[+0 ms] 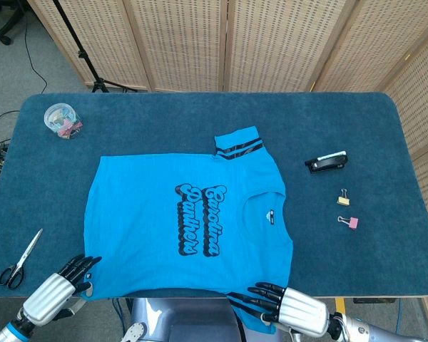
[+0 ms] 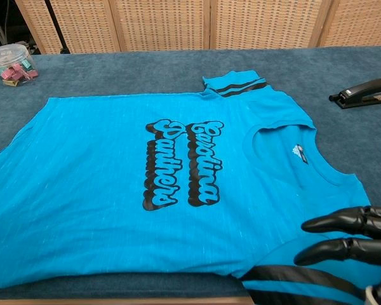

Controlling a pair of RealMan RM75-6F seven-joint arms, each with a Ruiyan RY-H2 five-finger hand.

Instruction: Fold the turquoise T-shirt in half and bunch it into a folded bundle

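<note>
The turquoise T-shirt [image 1: 185,221] lies flat and face up, its black lettering showing, collar toward the right. Its near edge hangs over the table's front edge. My left hand [image 1: 53,293] grips the shirt's near hem corner at the lower left, just off the table edge. My right hand [image 1: 289,311] holds the near striped sleeve [image 2: 305,279], dark fingers on top of the cloth. The chest view shows only the right hand [image 2: 352,236] over the T-shirt [image 2: 146,171]. The far striped sleeve [image 1: 238,142] points away from me.
On the blue table [image 1: 357,121] are a clear jar of clips [image 1: 62,120] at the far left, scissors [image 1: 21,258] at the near left, a black stapler [image 1: 327,162] and two binder clips [image 1: 344,197] [image 1: 349,221] on the right. Wicker screens stand behind.
</note>
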